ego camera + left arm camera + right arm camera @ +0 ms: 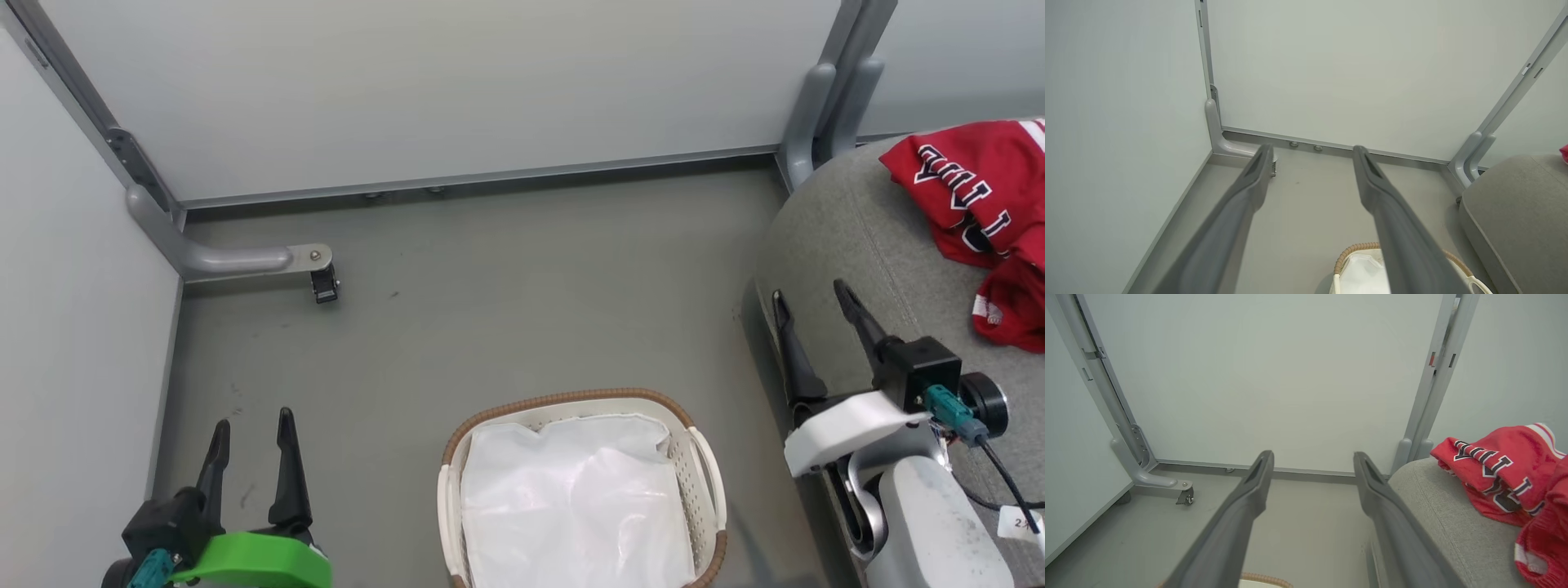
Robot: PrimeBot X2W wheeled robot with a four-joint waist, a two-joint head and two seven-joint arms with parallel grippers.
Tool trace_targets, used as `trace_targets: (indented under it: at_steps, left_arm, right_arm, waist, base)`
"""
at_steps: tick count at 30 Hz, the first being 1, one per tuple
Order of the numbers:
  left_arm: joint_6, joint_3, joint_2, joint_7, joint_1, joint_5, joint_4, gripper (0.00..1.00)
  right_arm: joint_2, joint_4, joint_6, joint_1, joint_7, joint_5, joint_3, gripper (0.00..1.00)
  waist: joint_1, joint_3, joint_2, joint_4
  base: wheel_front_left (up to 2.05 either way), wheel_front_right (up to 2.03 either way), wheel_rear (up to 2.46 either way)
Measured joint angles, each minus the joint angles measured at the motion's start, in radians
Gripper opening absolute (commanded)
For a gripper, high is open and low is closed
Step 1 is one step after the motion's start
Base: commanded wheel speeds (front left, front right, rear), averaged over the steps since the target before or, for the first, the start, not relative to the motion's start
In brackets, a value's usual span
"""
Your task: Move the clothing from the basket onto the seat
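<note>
In the head view, one basket [571, 398] stands on the grey floor [490, 310] at the near centre, with one white liner sheet [571, 498] in it and no red fabric visible inside. One grey seat [849, 220] rises at the right, and the clothing lies on its far right part, two red pieces touching: a jersey [971, 188] with black-and-white lettering, and nearer, a second garment [1012, 306] with a little white on it. The left gripper [253, 419] hangs at the near left over bare floor, its two fingers spread wide and holding nothing. The right gripper [810, 291] stands over the seat's left edge, well apart from the clothing, its two fingers likewise wide and empty. One caster foot [324, 284] sits at the far left. In the left wrist view, the two spread fingers frame bare floor, with the basket rim [1355, 247] near, beside the right finger, and the seat [1515, 196] at the right. In the right wrist view, the two fingers stand wide apart, the right one along the seat's edge [1445, 506]. The jersey [1494, 461] and the second garment [1543, 539] lie on the seat at the right, clear of the fingers.
</note>
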Motion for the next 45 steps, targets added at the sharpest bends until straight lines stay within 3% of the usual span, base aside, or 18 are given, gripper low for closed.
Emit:
trace_targets:
  at_steps: [12, 31, 32, 37, 45]
  left_arm:
    - [0.0, -0.013, -0.002, 0.0, 0.045, -0.014, 0.001, 1.0]
    - [0.006, -0.015, -0.002, 0.0, 0.045, -0.027, 0.004, 1.0]
    - [0.006, -0.015, -0.002, 0.0, 0.045, -0.028, 0.004, 0.0]
    - [0.006, -0.016, -0.006, 0.001, 0.046, -0.031, 0.048, 0.0]
    - [0.004, -0.003, -0.007, 0.044, 0.046, -0.156, 0.052, 0.0]
  right_arm:
    - [-0.001, 0.0, 0.0, 0.104, 0.0, 0.067, 0.032, 1.0]
    - [-0.001, 0.002, 0.0, 0.106, 0.0, 0.072, 0.053, 1.0]
    - [-0.001, 0.002, 0.0, 0.106, 0.0, 0.073, 0.054, 0.0]
    - [0.008, 0.044, 0.0, 0.133, 0.005, 0.078, 0.053, 0.0]
    - [0.009, 0.044, 0.0, 0.138, 0.046, 0.227, 0.038, 0.0]
  waist:
    - [0.0, -0.063, 0.0, 0.006]
    - [0.0, -0.062, 0.0, 0.011]
    - [0.0, -0.061, 0.0, 0.012]
    - [0.0, -0.062, 0.0, 0.012]
    - [0.0, -0.063, 0.0, 0.015]
  base:
    - [0.0, 0.0, 0.0]
    - [0.0, 0.0, 0.0]
    - [0.0, 0.0, 0.0]
    - [0.0, 0.0, 0.0]
    - [0.0, 0.0, 0.0]
